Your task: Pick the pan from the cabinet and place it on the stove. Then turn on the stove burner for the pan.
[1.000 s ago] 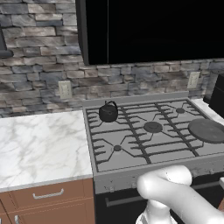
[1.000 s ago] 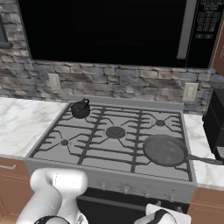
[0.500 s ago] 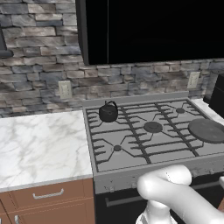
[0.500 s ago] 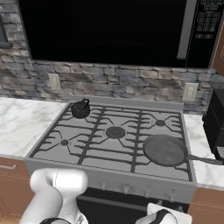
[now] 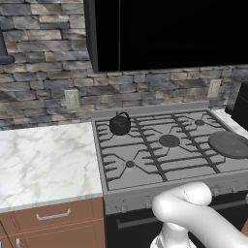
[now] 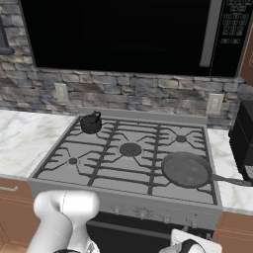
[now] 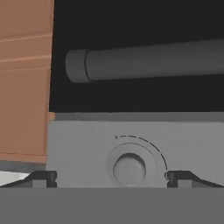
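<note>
One round dark-grey frying pan point(image 6: 187, 170) on grey gas range point(image 6: 123, 163) front right grate, two-finger gripper point(image 7: 111, 178) spread wide either side of round grey front knob point(image 7: 129, 169), small black kettle point(image 6: 91, 123) back left.

Non-task stuff nearby
Small blk kettle point(image 5: 119, 124) at back-left; marble counter point(image 5: 43, 162) w/ wood drawers point(image 5: 51, 216) under; stone backsplash point(image 6: 123, 90), wall outlets point(image 5: 72, 99); blk microwave point(image 6: 128, 34) above.
</note>
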Robot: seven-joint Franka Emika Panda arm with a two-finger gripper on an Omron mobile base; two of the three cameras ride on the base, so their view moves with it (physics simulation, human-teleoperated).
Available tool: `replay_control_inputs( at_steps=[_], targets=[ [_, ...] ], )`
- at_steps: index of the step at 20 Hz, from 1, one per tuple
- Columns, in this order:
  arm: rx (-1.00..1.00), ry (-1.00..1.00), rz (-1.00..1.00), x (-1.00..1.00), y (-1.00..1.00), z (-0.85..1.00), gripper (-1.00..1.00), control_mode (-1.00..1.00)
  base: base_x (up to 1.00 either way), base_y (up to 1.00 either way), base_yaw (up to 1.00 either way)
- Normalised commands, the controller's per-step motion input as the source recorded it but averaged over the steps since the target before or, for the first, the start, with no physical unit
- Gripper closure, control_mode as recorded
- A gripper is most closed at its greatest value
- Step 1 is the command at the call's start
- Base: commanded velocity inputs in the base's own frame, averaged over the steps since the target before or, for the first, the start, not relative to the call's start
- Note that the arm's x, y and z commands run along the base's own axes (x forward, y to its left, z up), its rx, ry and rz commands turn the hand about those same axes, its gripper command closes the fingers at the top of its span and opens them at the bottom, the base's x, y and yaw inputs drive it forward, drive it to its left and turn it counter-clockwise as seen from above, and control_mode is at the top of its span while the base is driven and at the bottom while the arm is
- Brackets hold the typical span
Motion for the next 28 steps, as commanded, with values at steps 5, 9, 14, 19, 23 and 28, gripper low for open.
replay_control_inputs(
  at_steps=[5,9,14,19,23,28],
  targets=[
    [0.02,-0.04,0.0,0.0,-0.13,0.0,-1.0,-1.0,0.0,0.0,0.0],
    [0.0,-0.01,0.0,0.0,0.0,0.0,-1.0,-1.0,0.0,0.0,0.0],
    [0.0,-0.02,0.0,0.0,0.03,0.0,-1.0,-1.0,0.0,0.0,0.0],
    [0.0,-0.03,0.0,0.0,0.01,0.04,-1.0,-1.0,0.0,0.0,0.0],
    [0.0,-0.02,0.0,0.0,0.0,0.16,-1.0,-1.0,0.0,0.0,0.0],
    [-0.01,0.0,0.0,0.0,0.0,0.18,-1.0,-1.0,0.0,0.0,0.0]
  ],
)
